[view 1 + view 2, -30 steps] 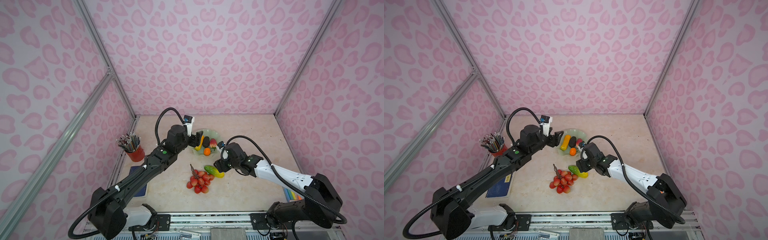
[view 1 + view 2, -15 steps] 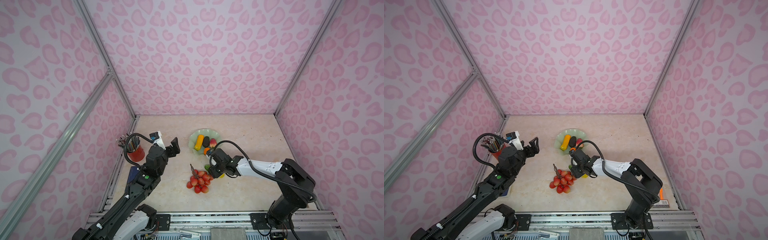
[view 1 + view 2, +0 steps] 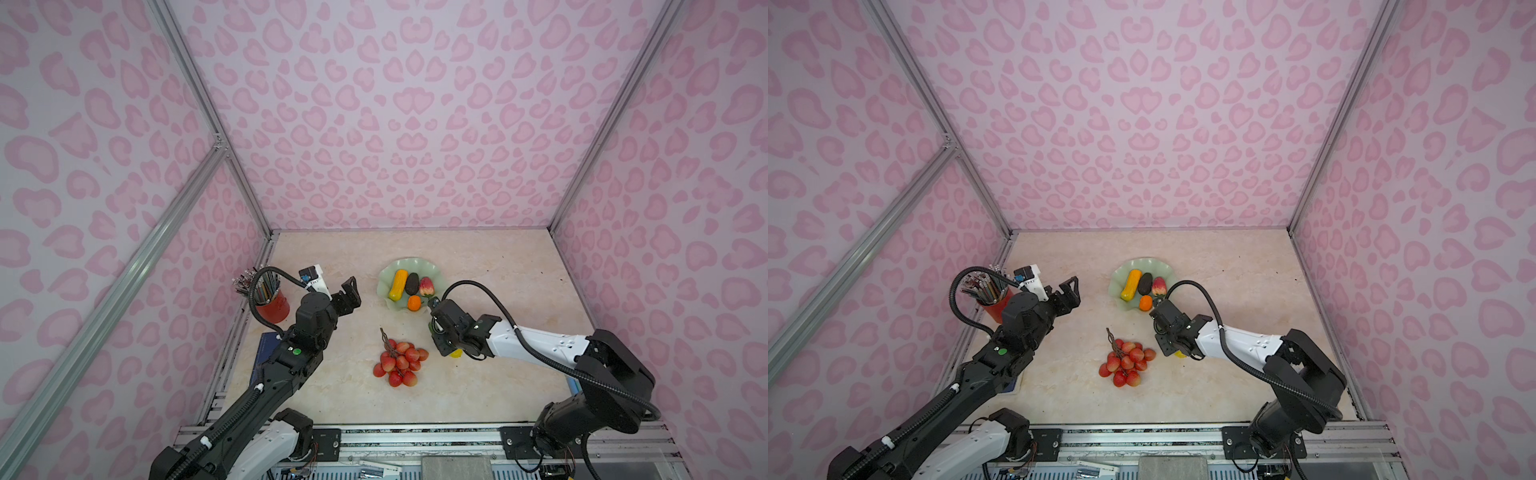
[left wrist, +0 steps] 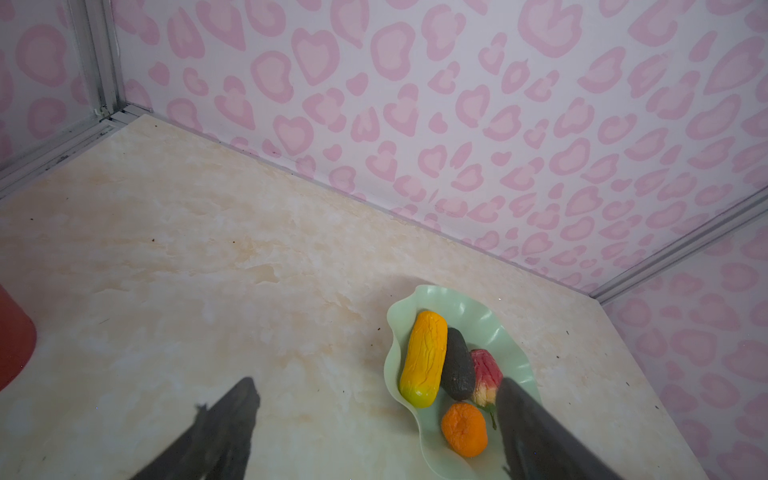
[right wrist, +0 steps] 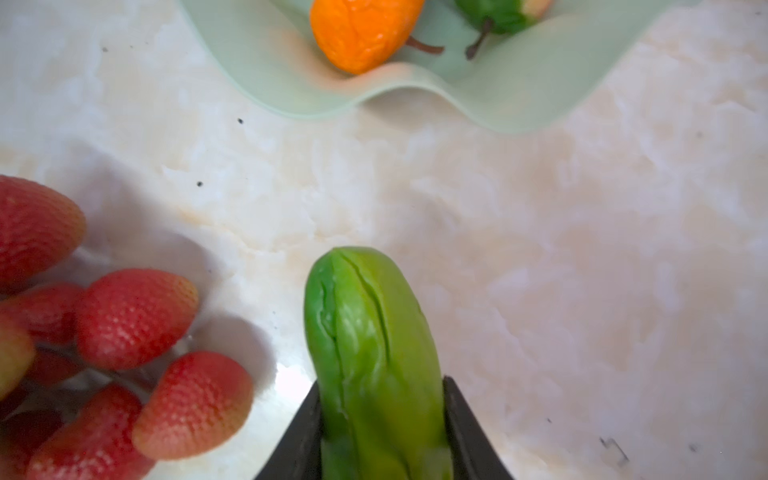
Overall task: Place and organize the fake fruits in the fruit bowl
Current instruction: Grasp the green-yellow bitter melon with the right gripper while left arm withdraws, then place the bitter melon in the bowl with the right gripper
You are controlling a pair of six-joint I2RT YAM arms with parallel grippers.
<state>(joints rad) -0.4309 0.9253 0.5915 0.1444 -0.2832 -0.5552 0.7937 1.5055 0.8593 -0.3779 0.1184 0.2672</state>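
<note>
Okay, the right hand (image 5: 381, 384) is clamped on the glossy green-yellow oblong plastic fruit (image 5: 370, 332), jaws pressed on both its sides, low over the pale marble-look bench (image 3: 498, 270) and just short of the pale mint-green wavy-rimmed fruit bowl (image 3: 409, 263). The bowl holds the yellow-orange gourd-shaped fruit (image 3: 398, 284), dark avocado (image 3: 412, 283), pink-red strawberry (image 3: 427, 286) and small orange (image 3: 414, 303). The red berry bunch on a brown stem (image 3: 399, 363) lies on the bench outside the bowl, just beside the gripped fruit. The left hand (image 4: 376, 384) hovers left of the bowl, fingers wide apart, holding nothing, near the red cup of pencils (image 3: 272, 305).
</note>
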